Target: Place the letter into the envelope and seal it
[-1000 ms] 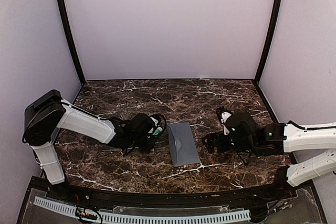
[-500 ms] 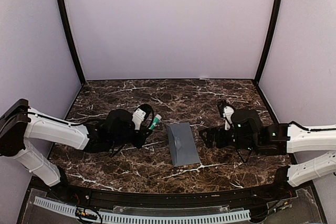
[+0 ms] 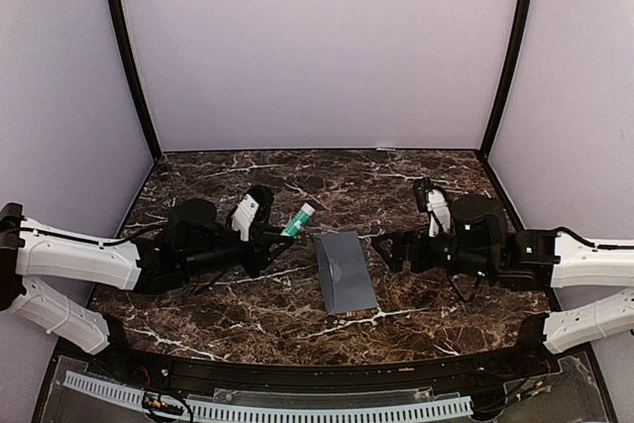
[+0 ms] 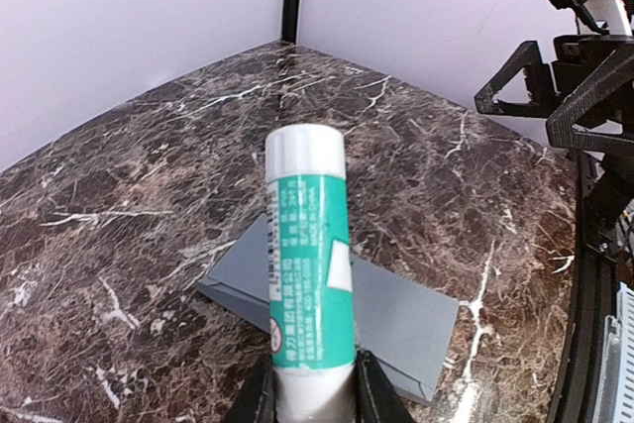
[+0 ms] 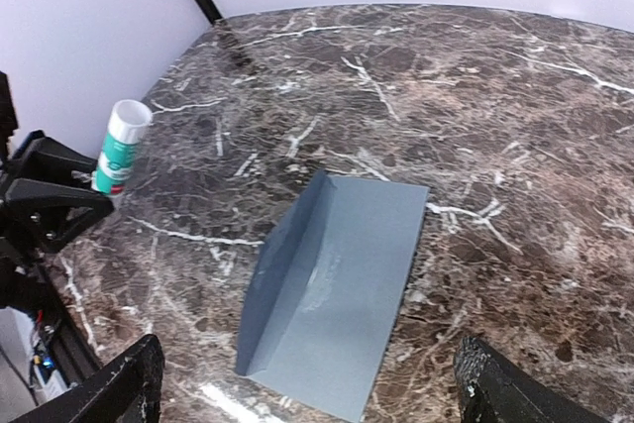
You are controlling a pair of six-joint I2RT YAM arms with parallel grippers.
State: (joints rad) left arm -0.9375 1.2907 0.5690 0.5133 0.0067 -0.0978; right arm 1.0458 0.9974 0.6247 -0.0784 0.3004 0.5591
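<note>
The dark blue-grey envelope [image 3: 345, 271] lies flat on the marble table, with a darker folded strip along its left long side and a pale smear near its middle [image 5: 332, 279]. It also shows in the left wrist view [image 4: 401, 312]. The tan letter is not in view. My left gripper [image 3: 275, 236] is shut on a white-and-green glue stick [image 3: 299, 217], held above the table just left of the envelope's far end; its cap points away from the fingers [image 4: 307, 264]. My right gripper [image 3: 388, 250] is open and empty, just right of the envelope, which lies between its fingertips [image 5: 129, 383] in the right wrist view.
The dark marble table [image 3: 248, 304] is boxed in by pale walls with black corner posts [image 3: 129, 56]. A black rail [image 3: 297, 373] runs along the near edge. The right arm [image 4: 575, 76] shows in the left wrist view and the left gripper [image 5: 50, 207] in the right wrist view.
My left arm has drawn back to the left and lifted the glue stick away from the envelope's edge. My right gripper has moved a little left and farther, closer to the envelope.
</note>
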